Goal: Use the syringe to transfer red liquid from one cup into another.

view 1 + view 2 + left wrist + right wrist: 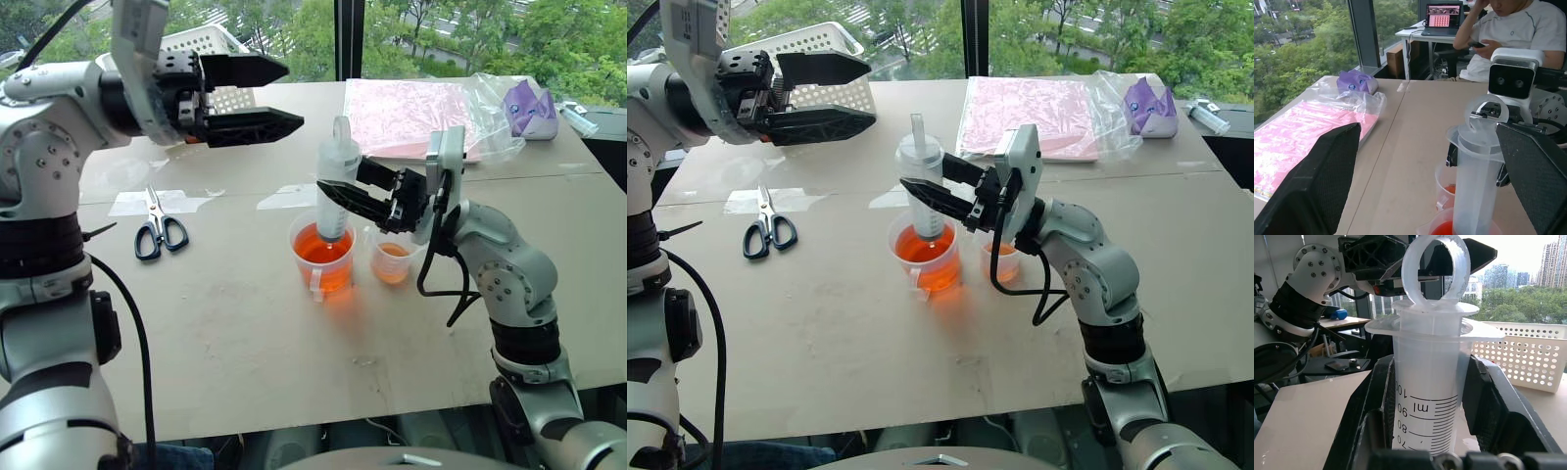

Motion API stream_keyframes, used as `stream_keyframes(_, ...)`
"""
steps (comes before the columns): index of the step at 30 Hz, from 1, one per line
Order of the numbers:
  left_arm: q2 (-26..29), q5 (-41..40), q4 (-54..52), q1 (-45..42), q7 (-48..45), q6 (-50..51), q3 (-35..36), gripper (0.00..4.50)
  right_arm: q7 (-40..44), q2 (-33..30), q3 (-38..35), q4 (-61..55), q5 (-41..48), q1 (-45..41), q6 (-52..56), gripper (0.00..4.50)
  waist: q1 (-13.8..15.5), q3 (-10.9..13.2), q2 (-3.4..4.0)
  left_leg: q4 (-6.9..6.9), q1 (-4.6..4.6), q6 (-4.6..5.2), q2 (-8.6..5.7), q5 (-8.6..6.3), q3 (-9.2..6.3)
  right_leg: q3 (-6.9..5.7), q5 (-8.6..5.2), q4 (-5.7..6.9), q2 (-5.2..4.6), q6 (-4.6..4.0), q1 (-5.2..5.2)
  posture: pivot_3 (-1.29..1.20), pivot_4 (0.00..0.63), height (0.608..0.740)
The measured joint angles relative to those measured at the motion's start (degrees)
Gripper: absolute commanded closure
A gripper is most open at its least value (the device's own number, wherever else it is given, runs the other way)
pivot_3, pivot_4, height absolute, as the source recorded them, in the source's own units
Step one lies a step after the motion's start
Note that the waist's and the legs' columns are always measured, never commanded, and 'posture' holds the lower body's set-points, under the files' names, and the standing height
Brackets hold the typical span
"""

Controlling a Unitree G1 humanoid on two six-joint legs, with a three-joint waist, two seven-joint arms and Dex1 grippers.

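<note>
Closest to the lens, in the right wrist view, the syringe point(1427, 396) stands upright between the two black fingers of the right pincer point(345, 192), which is pinching its clear barrel just under the flange, graduation marks facing the camera. From the head views the barrel reaches down into the wider cup point(322, 253), its lower end at or in the red liquid point(323, 257), though whether the tip is fully submerged I cannot tell. The plunger ring sits close above the flange and the barrel looks clear, with no red in it, so I judge that the draw has not yet been made. The smaller spouted cup point(393, 257) stands just beside the wide one, on the robot's right, with a shallow layer of red liquid at its bottom; how it got there the pictures do not say. The left pincer point(257, 98) hangs spread wide, empty, above and to the robot's left of the syringe top, apart from it, with the plunger ring showing between its fingers in the left wrist view. Left to do, as I read it: pull the plunger up, carry the loaded syringe over to the spouted cup on the counter point(245, 333), and press it out.
</note>
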Motion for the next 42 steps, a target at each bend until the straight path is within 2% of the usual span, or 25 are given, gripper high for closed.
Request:
stream_keyframes(9,-2.8,1.5,-0.7,2.2,-1.1,-1.0,-2.9,0.00,0.1,-0.5,2.2,0.8,-1.9,0.0,-1.5,3.02,0.0,0.0,-0.01,0.00,-0.01,0.00,0.00,0.00,-0.01,0.00,0.00,0.02,0.00,0.00,0.00,0.00,0.150,0.740)
stream_keyframes(22,-6.7,5.9,2.3,0.1,-2.5,-5.2,-6.2,0.00,0.7,-0.6,4.6,2.3,-4.4,-0.1,-2.8,3.02,0.0,0.0,-0.01,0.01,-0.01,0.00,0.00,0.00,-0.01,0.00,0.00,0.01,0.00,0.00,0.01,0.00,0.150,0.740)
stream_keyframes(24,-7.1,6.5,2.9,-0.3,-2.9,-5.7,-6.2,0.41,0.7,-0.6,4.6,2.3,-4.5,-0.1,-2.9,3.02,0.0,0.0,-0.01,0.01,-0.01,0.00,0.00,0.00,-0.01,0.00,0.00,0.01,0.00,0.00,0.00,0.00,0.150,0.740)
stream_keyframes(25,-7.2,6.8,3.1,-0.5,-3.2,-6.0,-6.3,0.76,0.7,-0.5,4.7,2.3,-4.5,-0.1,-2.9,3.02,0.0,0.0,-0.01,0.01,-0.01,0.00,0.00,0.00,0.00,0.00,0.00,0.02,0.00,0.00,0.00,0.00,0.150,0.740)
stream_keyframes(32,-8.4,6.7,2.2,-0.5,-5.8,-5.9,-7.0,4.10,0.1,-0.5,4.7,2.3,-4.7,-0.1,-3.0,3.02,0.0,0.0,-0.01,0.01,-0.01,0.00,0.00,0.00,-0.01,0.00,0.00,0.01,0.00,0.00,0.01,0.00,0.150,0.740)
stream_keyframes(33,-8.6,6.6,2.1,-0.4,-6.0,-5.9,-7.1,4.45,0.1,-0.5,4.5,2.3,-4.7,-0.1,-3.1,3.02,0.0,0.0,-0.01,0.01,-0.01,0.00,0.00,0.00,-0.01,0.00,0.00,0.01,0.00,0.00,0.01,0.00,0.150,0.740)
stream_keyframes(42,-9.2,6.5,1.9,-0.2,-5.8,-4.9,-6.8,4.45,-0.1,0.0,4.5,2.8,-4.9,-0.1,-3.1,3.02,0.0,0.0,-0.01,0.02,-0.01,0.00,0.00,0.00,-0.01,0.01,0.00,0.02,0.00,0.00,0.01,0.00,0.150,0.740)
